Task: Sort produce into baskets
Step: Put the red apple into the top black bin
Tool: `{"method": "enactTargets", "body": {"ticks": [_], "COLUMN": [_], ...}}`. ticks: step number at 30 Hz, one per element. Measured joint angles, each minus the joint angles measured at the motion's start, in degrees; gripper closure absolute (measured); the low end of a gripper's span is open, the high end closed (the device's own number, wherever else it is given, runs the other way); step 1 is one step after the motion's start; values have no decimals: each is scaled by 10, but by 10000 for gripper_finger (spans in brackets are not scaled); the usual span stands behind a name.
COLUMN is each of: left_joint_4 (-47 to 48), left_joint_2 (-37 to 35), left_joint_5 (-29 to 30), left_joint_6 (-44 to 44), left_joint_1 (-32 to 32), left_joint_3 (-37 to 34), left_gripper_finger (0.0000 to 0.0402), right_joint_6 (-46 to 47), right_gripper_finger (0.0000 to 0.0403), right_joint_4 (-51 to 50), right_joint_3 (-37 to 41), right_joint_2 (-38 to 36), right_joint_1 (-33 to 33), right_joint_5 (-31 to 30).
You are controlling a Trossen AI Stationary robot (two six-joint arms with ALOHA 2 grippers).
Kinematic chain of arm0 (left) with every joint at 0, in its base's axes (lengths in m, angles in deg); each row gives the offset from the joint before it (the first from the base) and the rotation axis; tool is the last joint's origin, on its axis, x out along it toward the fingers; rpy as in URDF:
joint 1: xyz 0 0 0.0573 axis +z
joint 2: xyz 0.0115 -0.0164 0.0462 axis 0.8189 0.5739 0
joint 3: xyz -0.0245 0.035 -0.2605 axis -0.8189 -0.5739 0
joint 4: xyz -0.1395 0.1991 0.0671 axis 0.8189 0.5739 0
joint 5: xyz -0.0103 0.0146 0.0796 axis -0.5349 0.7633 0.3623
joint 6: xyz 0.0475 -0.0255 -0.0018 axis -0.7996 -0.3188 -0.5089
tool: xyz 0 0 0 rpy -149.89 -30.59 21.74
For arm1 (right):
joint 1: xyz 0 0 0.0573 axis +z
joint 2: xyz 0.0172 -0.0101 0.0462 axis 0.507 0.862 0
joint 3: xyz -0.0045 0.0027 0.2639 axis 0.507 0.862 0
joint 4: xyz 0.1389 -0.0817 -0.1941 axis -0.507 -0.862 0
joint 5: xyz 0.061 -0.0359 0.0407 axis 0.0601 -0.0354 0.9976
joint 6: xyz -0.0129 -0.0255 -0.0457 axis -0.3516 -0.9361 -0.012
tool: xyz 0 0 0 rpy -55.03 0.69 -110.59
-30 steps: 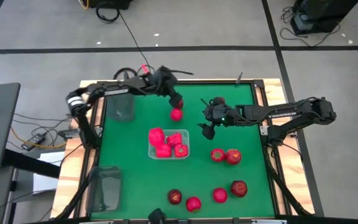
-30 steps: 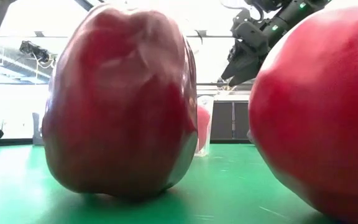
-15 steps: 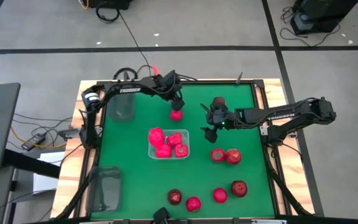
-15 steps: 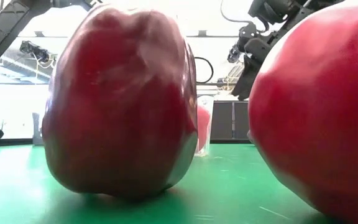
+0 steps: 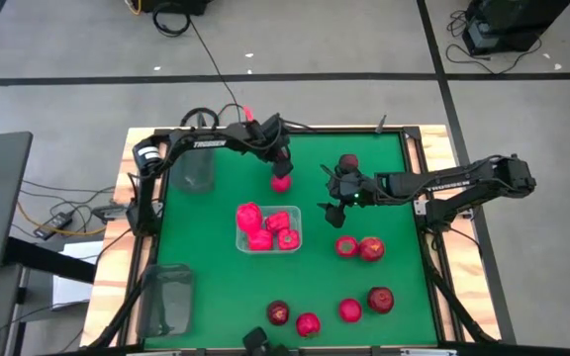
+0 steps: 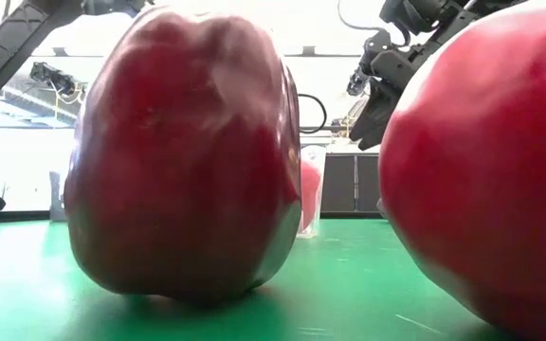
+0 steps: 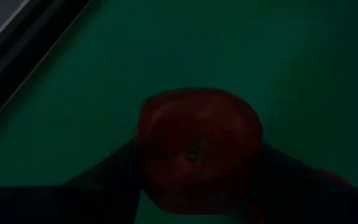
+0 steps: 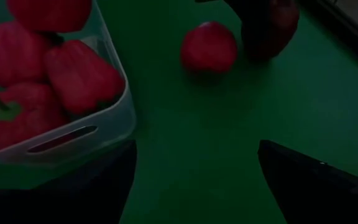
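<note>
My left gripper (image 5: 281, 161) is at the far middle of the green mat, shut on a dark maroon apple (image 7: 197, 140), which also shows in the right wrist view (image 8: 272, 25). A round red fruit (image 5: 281, 182) lies on the mat just on its near side. My right gripper (image 5: 332, 210) is open and empty above the mat, right of the clear basket (image 5: 296, 240), which holds several red peppers (image 5: 261, 225). Two smoky grey baskets stand at the far left (image 5: 194, 170) and the near left (image 5: 171, 297). My left gripper pinches the apple's two opposite sides (image 7: 146, 155) between its two fingers (image 7: 110, 174), with the apple's dimpled end toward the wrist camera. The fingers come from above, pointing down. Whether the apple rests on the mat or hangs just above it, I cannot tell.
More produce lies on the mat: two red ones (image 5: 358, 248) right of the clear basket, and several along the near edge (image 5: 308, 323), among them maroon apples (image 5: 380, 299). One apple (image 6: 183, 152) and one red fruit (image 6: 482, 170) fill the low view.
My left arm has come down toward the mat, while its gripper stays over the same spot beside the round red fruit, which has not moved. My right gripper has turned a little in place and stays open.
</note>
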Motion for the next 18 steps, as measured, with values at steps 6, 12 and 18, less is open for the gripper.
{"method": "enactTargets", "body": {"ticks": [6,12,18], "left_joint_4": [56,88,121], "left_joint_2": [-38,-103,-201], "left_joint_5": [16,36,102], "left_joint_6": [-16,-23,-6], "left_joint_1": [18,21,27], "left_joint_3": [9,-6,-84], "left_gripper_finger": [153,153,153], "right_joint_6": [-3,-8,-8], "right_gripper_finger": [56,56,56], "right_joint_4": [-6,-6,-5], "right_joint_3": [0,0,0], "right_joint_2": [0,0,0], "right_joint_1": [1,13,37], "right_joint_5": [0,0,0]}}
